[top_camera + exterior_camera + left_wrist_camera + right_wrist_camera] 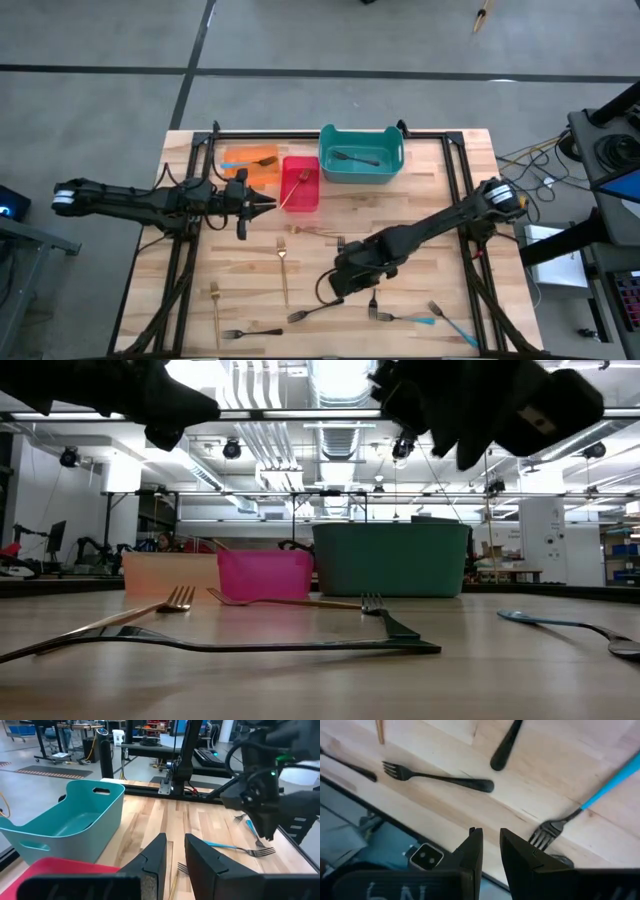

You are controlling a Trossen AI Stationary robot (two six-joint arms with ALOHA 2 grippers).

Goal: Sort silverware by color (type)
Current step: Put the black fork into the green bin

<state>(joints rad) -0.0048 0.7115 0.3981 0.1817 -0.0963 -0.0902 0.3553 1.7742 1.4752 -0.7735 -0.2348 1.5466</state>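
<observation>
Forks lie flat on the wooden table [420, 200]: gold ones [282, 262], dark grey ones [315, 312] and blue-handled ones [440, 320]. My right gripper [348, 288] hovers above the near middle, tipped steeply down, open by a narrow gap with nothing in it. Below it lie a dark fork [440, 777] and a blue-handled fork [585, 805]. My left gripper [268, 201] hangs level beside the red bin [300, 185], also open by a narrow gap [175, 847] and holding nothing.
Three bins stand at the far middle: an orange bin [250, 163] holding a blue-handled fork, the red bin holding a gold fork, and a teal bin [361, 153] holding a dark fork. A black frame rail [300, 135] runs along the far edge.
</observation>
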